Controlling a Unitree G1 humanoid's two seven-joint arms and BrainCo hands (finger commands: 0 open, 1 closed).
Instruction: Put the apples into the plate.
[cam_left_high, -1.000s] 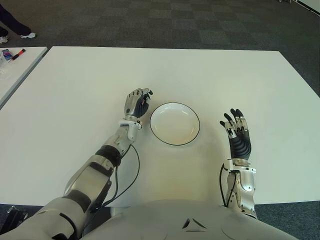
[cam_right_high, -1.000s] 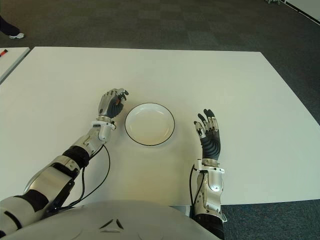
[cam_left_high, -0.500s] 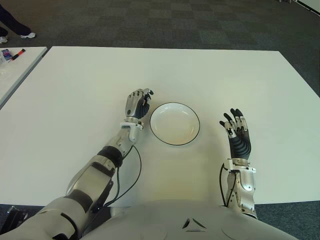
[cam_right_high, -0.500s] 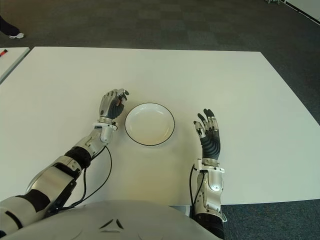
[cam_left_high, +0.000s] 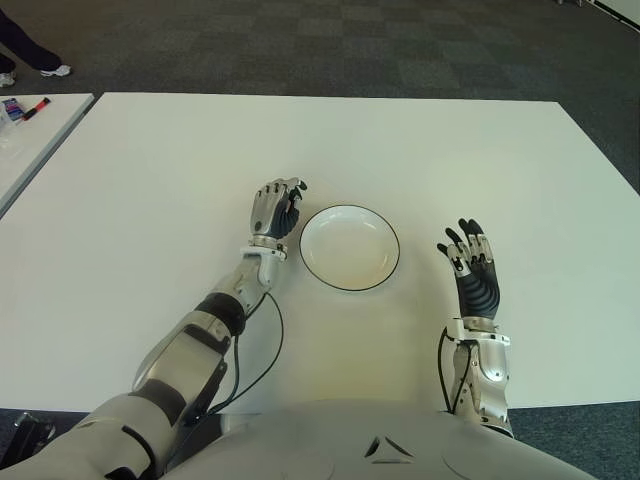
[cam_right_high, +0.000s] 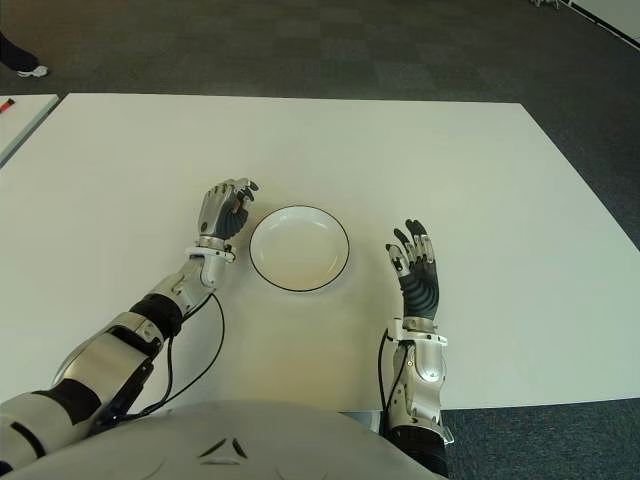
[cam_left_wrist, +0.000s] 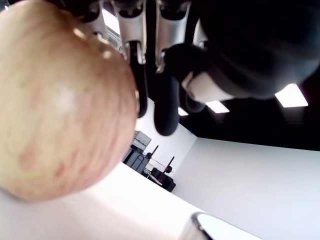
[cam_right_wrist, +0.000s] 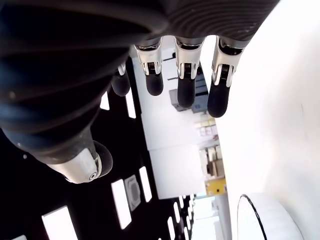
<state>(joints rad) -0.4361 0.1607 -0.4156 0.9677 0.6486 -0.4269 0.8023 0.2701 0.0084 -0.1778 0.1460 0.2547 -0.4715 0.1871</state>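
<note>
My left hand (cam_left_high: 277, 206) shows just left of the white, dark-rimmed plate (cam_left_high: 349, 250), its fingers curled. In the left wrist view those fingers (cam_left_wrist: 167, 95) wrap a yellowish-red apple (cam_left_wrist: 60, 100), low over the white table (cam_left_high: 150, 200). From the head views the fingers hide the apple almost wholly. The plate holds nothing; its rim (cam_left_wrist: 200, 226) shows close by in the left wrist view. My right hand (cam_left_high: 472, 262) stands to the right of the plate, fingers spread and holding nothing, as its fingers (cam_right_wrist: 186, 80) show in its wrist view.
A second white table (cam_left_high: 30, 150) stands at the far left with a marker (cam_left_high: 35, 106) on it. A person's shoe (cam_left_high: 55, 70) shows on the dark carpet (cam_left_high: 350, 45) beyond. The table's front edge runs close to my body.
My left forearm has edged slightly toward the plate while the hand keeps its hold on the apple. The right hand has barely moved.
</note>
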